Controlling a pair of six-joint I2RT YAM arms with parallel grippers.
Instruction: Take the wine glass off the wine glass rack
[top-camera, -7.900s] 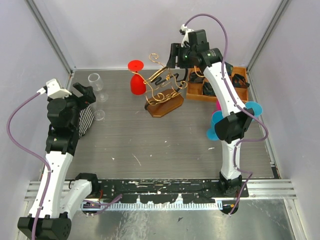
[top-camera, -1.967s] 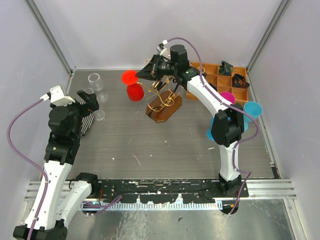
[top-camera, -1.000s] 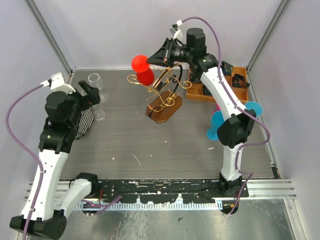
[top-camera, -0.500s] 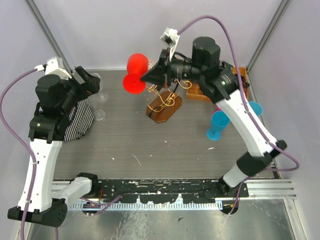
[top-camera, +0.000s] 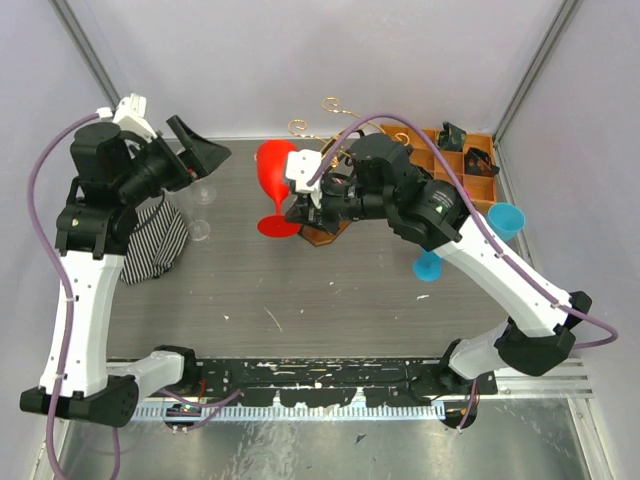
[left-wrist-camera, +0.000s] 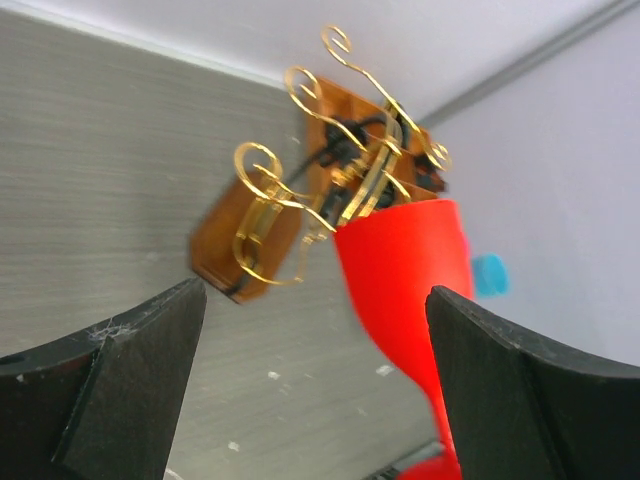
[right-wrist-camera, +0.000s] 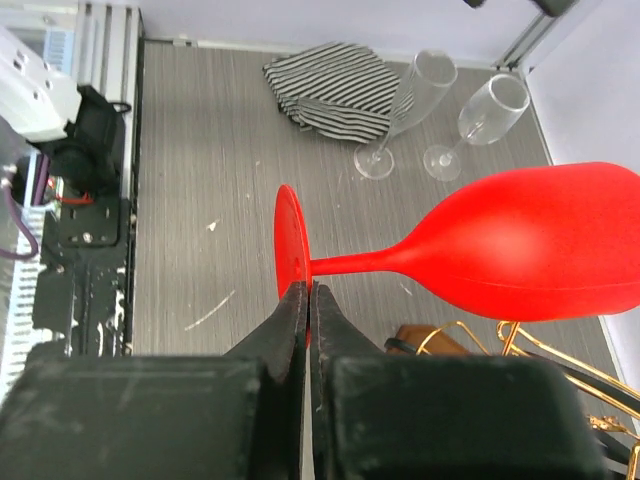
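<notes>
The right tool (right-wrist-camera: 308, 292) is closed on the foot rim only of the glass (right-wrist-camera: 530, 245), held just beside the rack (left-wrist-camera: 225, 245). This thin edge grip may let the glass pivot or slip and strike the rack's scrolls. The left tool (top-camera: 196, 150) stands wide and empty.

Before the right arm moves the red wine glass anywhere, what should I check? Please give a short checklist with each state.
1. Right gripper shut on the foot of the red wine glass: ok.
2. Glass clear of the gold rack: cannot tell; the bowl overlaps the wires in the left wrist view.
3. Left gripper open and holding nothing: ok.
4. Bare table in front of the rack for setting down: ok.
5. Two clear glasses standing apart from the red one: ok.
</notes>
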